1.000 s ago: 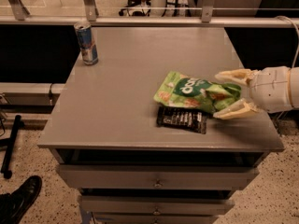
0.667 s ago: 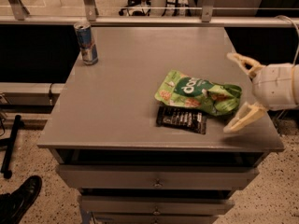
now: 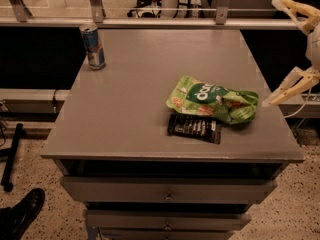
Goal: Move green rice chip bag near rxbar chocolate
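Gray table [image 3: 135, 114], green rice chip bag [image 3: 212, 99] toward 4 o'clock, rxbar chocolate [image 3: 195, 128] touching its 6 o'clock edge, gripper [image 3: 271, 54] at 3 o'clock, fingers [image 3: 292, 86] spread wide, holding nothing, can [image 3: 93, 46] at 10 o'clock.

grey table [image 3: 140, 114] — can [image 3: 93, 46] back-left | green rice chip bag [image 3: 212, 98] touching rxbar chocolate [image 3: 195, 128] | pincer [image 3: 271, 54] off right edge

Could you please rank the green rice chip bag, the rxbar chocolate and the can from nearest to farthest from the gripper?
The gripper is open beside the table's right edge.
1. green rice chip bag, right side.
2. rxbar chocolate, at the bag's front edge.
3. can, back left corner.
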Motion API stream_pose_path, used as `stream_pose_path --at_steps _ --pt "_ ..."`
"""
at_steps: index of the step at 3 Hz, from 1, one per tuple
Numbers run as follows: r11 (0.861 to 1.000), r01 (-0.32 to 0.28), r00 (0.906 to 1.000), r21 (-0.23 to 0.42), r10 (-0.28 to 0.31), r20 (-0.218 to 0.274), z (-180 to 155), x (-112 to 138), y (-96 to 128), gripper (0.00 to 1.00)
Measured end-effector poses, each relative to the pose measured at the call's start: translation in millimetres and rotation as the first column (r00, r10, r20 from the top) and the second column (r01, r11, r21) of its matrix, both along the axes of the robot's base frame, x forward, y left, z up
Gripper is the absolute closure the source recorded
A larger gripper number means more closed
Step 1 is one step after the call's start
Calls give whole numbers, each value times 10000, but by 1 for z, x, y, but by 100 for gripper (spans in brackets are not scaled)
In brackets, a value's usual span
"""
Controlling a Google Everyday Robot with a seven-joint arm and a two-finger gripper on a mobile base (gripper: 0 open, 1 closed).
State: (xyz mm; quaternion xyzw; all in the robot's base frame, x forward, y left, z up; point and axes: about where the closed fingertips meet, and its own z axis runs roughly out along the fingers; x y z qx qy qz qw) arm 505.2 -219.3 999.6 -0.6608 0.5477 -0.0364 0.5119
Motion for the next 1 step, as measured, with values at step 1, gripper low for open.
stream_pose_path --at_steps 1 --pt "10000 35 9999 15 -35 98 5 1 -1 0"
